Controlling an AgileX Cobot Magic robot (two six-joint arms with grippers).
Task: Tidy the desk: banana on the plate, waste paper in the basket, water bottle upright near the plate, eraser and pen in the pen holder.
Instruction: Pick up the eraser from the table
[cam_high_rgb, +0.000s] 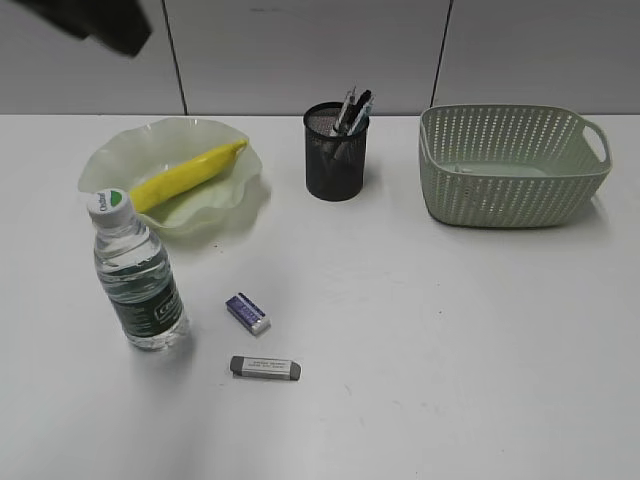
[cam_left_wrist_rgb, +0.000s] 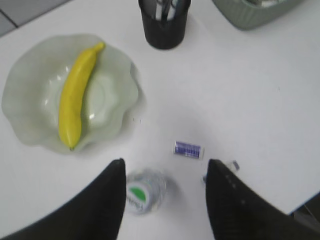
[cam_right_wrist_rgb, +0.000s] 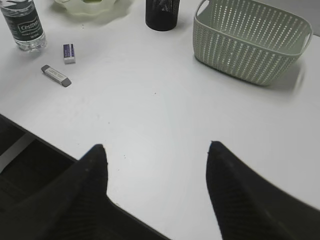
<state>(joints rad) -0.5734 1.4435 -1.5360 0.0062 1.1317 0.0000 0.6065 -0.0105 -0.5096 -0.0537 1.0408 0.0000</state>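
Hovering with fingers apart, the left tool (cam_left_wrist_rgb: 165, 200) sits above the table. The small purple-and-white eraser (cam_left_wrist_rgb: 189, 149) lies just ahead, nearer this arm, long axis crosswise.

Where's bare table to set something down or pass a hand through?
The widest free patch is the near-right table, in front of the basket and right of the gray eraser. A narrower gap lies between pen holder and basket. The left is crowded: bottle, purple eraser, plate.
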